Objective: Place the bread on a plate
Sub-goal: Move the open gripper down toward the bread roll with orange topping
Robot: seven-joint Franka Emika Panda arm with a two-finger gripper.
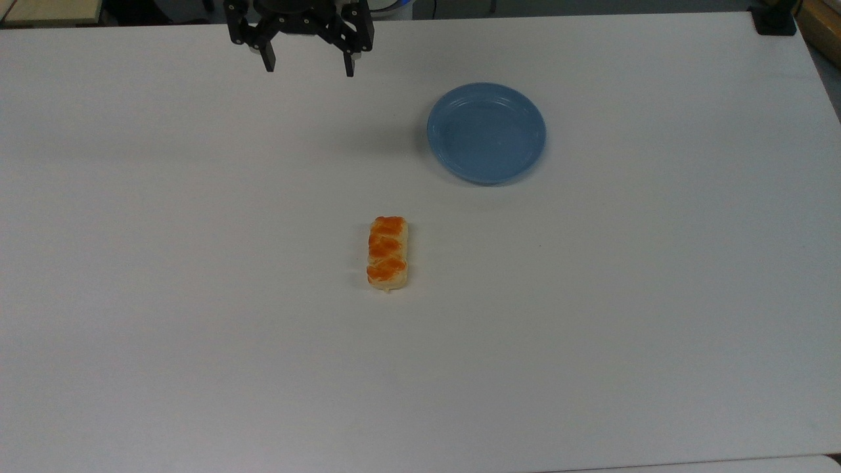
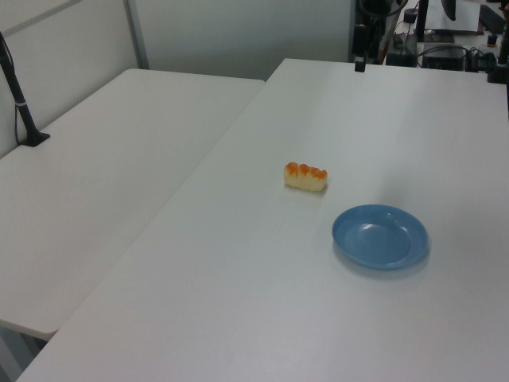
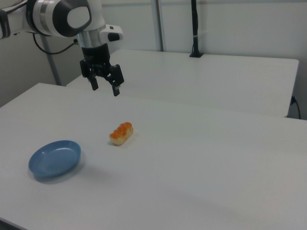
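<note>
Pale-yellow bread [image 1: 387,253] — three orange-brown lobes

top view: overhead, near | left view, right view: apparently opposite sides, oblique | shared: table [image 1: 197,328]

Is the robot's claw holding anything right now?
No, nothing is held. The black two-finger gripper hangs open in the air, and the pale-yellow bread with orange-brown lobes lies on the white table, apart from it.

Top view: bread [image 1: 387,253] on the table [image 1: 197,295] — plate [image 1: 486,133] apart, upper right.
</note>
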